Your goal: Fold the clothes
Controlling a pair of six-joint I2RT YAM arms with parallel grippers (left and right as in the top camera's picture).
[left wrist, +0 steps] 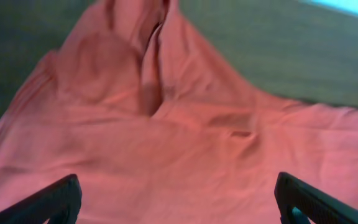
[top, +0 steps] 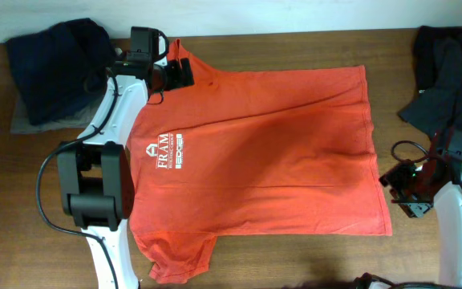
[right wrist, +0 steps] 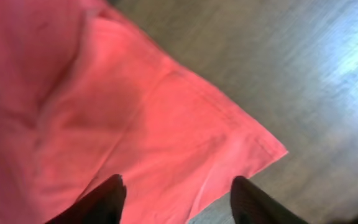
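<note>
Under the wide-spread left end effector (left wrist: 178, 202) lies the red-orange T-shirt (left wrist: 166, 143).

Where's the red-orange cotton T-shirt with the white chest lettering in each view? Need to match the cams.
Overhead: the red-orange cotton T-shirt lies spread flat mid-table, lettering at left, hem at right.
Left wrist: it fills most of the frame, with bunched folds at the top.
Right wrist: it covers left and centre, one corner pointing right.
Shared landmark: the brown wooden table, bare beside the cloth in all three.
</note>
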